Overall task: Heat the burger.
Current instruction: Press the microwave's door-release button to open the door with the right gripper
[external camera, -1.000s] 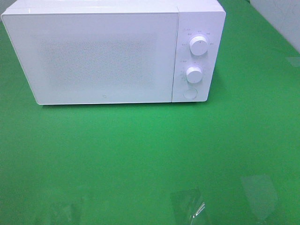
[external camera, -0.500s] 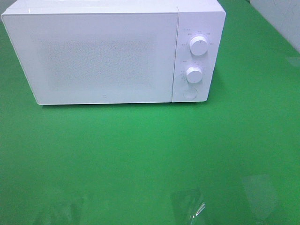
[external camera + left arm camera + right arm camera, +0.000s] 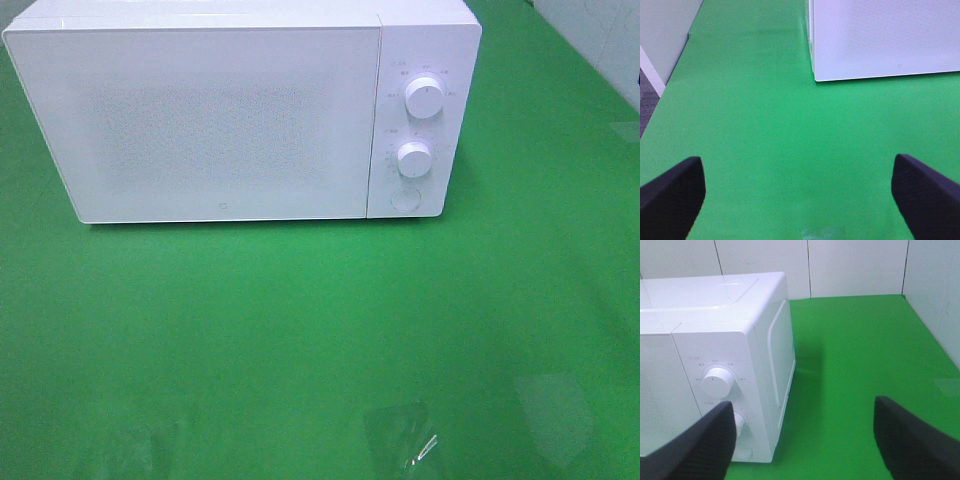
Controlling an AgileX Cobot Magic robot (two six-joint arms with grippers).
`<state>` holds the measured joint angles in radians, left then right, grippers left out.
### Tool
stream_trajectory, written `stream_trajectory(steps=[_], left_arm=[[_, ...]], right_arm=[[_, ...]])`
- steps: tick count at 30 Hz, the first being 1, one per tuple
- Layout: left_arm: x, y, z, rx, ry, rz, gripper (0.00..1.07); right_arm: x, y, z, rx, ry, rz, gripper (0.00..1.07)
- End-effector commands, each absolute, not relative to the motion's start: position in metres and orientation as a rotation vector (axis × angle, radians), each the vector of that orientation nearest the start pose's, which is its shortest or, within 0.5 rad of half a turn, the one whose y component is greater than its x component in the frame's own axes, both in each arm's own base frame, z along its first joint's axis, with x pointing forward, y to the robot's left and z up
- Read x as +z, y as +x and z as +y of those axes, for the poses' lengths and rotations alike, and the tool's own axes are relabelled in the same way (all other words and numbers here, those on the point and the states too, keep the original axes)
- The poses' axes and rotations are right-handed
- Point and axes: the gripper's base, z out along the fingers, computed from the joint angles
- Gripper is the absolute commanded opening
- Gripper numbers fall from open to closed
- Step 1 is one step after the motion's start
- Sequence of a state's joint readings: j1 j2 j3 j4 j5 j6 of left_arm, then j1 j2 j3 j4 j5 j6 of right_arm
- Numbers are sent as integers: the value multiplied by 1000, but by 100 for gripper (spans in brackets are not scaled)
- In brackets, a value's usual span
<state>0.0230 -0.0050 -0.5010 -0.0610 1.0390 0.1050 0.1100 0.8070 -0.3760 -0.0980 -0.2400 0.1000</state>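
Microwave [image 3: 242,112] showing all white, door [image 3: 200,128] carrying a fine grey dotted pattern, knobs [image 3: 425,100] white too, bench [image 3: 300,330] glowing bright green, fingers [image 3: 671,194] looking matte black.

The surface [image 3: 300,330] is flat and covered in uniform bright green. One unit stands directly on it: a white microwave [image 3: 230,125], positioned toward the far side, front face toward the near edge. Its door [image 3: 120,180] is closed. The control panel on the unit's right side carries an upper knob [image 3: 425,100], a lower knob [image 3: 413,158] and a round button [image 3: 405,199] below them. Near the front edge there is a small clear, glossy patch [image 3: 420,447]; its nature cannot be determined.
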Motion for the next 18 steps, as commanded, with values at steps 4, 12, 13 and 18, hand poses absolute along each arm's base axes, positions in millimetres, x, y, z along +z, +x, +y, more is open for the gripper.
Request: stream_trajectory(steps=[4,12,13,18], left_arm=[[279,-7,-5,11,86,1996,93],[279,-7,-5,11,86,1996,93],[279,-7,-5,11,86,1996,93],[279,-7,-5,11,86,1996,93]], right_arm=[[258,186,22,153,-55,1604,76],[237,204,24,165,-34,1631,76],[230,209,24,167,-32,1647,76],[214,217,34,210,3,1706,76]])
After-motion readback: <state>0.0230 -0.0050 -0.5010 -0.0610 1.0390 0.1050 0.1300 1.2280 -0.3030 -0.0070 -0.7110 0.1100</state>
